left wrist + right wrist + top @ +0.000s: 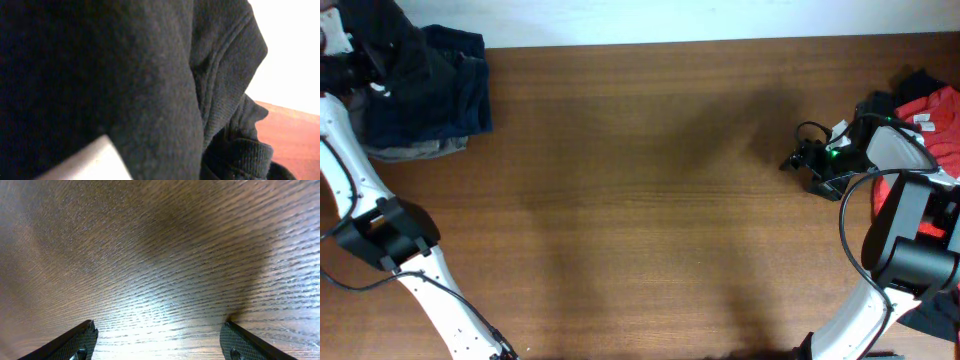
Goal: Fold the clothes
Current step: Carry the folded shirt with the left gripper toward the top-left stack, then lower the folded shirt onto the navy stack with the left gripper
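Note:
The clothes lie in two heaps. At the table's far left corner a dark blackish garment (405,45) is bunched over navy fabric (465,95) and a grey piece (415,150). My left gripper (348,52) is at that heap. In the left wrist view the dark garment (125,75) hangs right against the camera and hides the fingers, with a white patch (92,162) low in the frame; the gripper looks shut on this fabric. At the right edge lie red cloth (942,112) and black cloth (918,80). My right gripper (800,158) (159,340) stands open over bare wood.
The brown wooden table (650,200) stretches between the two heaps. The right arm's black base and cables (910,250) sit near the right edge, partly over the red cloth. The left arm's white links (390,240) run along the left edge.

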Robot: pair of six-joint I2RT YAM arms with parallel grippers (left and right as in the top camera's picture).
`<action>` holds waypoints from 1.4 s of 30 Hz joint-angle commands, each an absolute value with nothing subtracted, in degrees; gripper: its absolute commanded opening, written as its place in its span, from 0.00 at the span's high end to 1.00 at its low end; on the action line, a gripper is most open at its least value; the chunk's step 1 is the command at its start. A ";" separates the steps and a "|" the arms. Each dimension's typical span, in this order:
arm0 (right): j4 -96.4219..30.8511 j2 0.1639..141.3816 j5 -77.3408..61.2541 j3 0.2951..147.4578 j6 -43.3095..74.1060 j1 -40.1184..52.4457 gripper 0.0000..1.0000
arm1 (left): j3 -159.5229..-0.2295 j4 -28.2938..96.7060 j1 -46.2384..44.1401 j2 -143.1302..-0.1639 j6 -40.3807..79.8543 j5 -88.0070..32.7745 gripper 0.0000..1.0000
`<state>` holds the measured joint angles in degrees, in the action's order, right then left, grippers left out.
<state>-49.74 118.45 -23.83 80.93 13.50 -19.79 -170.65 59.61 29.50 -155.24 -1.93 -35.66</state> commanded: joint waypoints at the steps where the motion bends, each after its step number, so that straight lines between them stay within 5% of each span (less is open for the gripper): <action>1: -51.05 119.61 -20.60 79.83 14.06 -19.94 0.16 | -164.53 53.56 29.04 -153.86 7.68 -32.38 1.00; 11: -52.53 119.61 -20.58 79.83 14.04 -19.94 0.16 | -152.09 40.93 29.04 -153.88 33.43 -26.89 1.00; 29: -52.90 119.61 -20.58 79.83 14.04 -19.97 0.16 | -149.95 49.01 29.04 -150.93 40.34 -27.79 0.99; 31: -52.97 119.61 -20.58 79.83 14.04 -19.94 0.16 | -149.95 50.13 29.04 -150.45 41.74 -27.81 0.90; 33: -52.99 119.61 -20.60 79.83 14.04 -19.94 0.16 | -149.95 50.74 29.04 -150.41 42.02 -28.71 0.57; 34: -52.99 119.61 -20.60 79.83 14.04 -19.94 0.16 | -149.95 51.29 29.04 -150.41 42.02 -29.36 0.53; 42: -53.39 119.61 -20.60 79.83 14.04 -19.94 0.16 | -149.95 56.73 28.97 -148.27 42.09 -26.72 0.43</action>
<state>-52.93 118.45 -23.24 81.01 13.56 -19.79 -150.63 55.33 29.21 -153.03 41.60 -27.44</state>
